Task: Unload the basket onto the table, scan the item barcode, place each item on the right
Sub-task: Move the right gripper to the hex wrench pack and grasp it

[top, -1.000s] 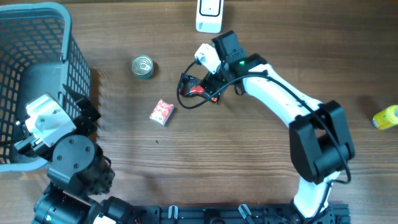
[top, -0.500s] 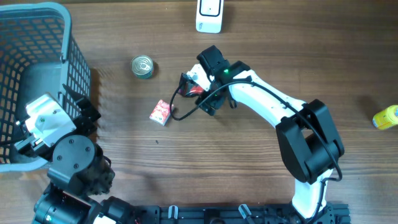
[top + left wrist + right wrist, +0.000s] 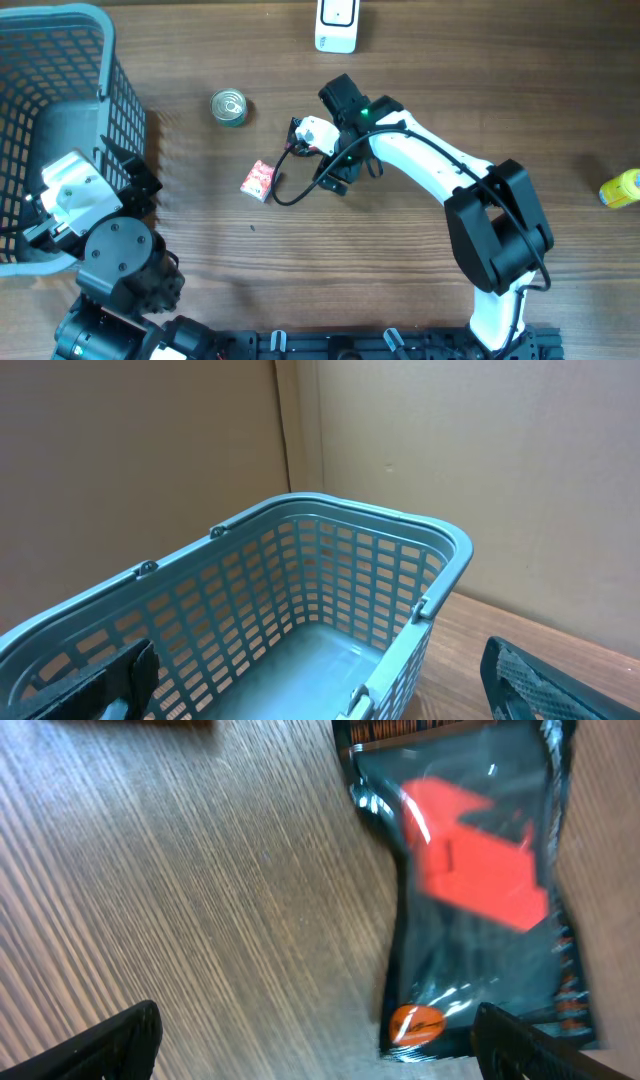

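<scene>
Looking down the counter (image 3: 400, 270), I see the right arm (image 3: 440, 175) stretched from the near edge toward the middle, its wrist bent low over the wood. The right pincer (image 3: 320, 1042) stands wide, one dark fingertip at each lower corner of its own camera view, and nothing is clamped between them. Just ahead of those tips a glossy black packet (image 3: 470, 890) with a bright red patch and a small orange dot lies on the counter. The right-hand tip overlaps the packet's edge in that view, but I cannot tell whether they touch. From overhead the packet is mostly hidden under the wrist, which sits a little toward the far edge from the counter's middle.

A white scanner (image 3: 336, 25) stands at the far edge, well apart from the wrist. A small tin can (image 3: 229, 107) sits to the left of the wrist, and a small red and white packet (image 3: 260, 180) lies nearer the front, close to a loop of black cable (image 3: 290, 195). A yellow object (image 3: 621, 189) rests at the right edge.

The left arm (image 3: 110, 255) is folded at the near left corner. The left pincer (image 3: 325, 682) is wide too, holding nothing, and looks into a blue-grey basket (image 3: 112, 95) at the far left corner.
</scene>
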`<state>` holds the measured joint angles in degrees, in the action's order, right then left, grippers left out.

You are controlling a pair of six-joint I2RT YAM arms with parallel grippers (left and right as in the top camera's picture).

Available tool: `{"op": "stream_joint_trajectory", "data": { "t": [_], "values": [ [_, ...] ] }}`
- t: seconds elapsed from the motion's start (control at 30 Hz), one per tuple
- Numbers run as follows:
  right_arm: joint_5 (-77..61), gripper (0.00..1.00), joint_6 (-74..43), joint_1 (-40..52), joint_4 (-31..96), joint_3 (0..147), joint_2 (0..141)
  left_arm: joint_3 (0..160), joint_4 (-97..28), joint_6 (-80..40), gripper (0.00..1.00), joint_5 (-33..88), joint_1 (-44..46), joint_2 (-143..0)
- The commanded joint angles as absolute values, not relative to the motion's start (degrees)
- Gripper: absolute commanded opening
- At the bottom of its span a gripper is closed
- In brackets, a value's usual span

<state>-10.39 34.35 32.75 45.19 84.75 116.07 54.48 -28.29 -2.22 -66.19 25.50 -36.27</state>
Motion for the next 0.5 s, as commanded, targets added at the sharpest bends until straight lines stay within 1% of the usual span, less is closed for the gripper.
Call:
{"op": "stream_joint_trajectory", "data": {
  "t": [0.0,0.27,0.47],
  "values": [
    [-8.3,1.00,42.4,32.5,45.6,90.9,116.9,55.1,-28.2,-2.4,1.00,-67.1,25.3,-36.3],
    [-8.8,1.00,47.5,31.8,49.5,103.2,124.5,55.1,-28.2,-2.3,1.00,-67.1,25.3,-36.3],
    [-9.4,1.00,49.5,31.5,54.3,104.0,125.6,55.1,-28.2,-2.3,1.00,-67.1,25.3,-36.3]
  ]
}}
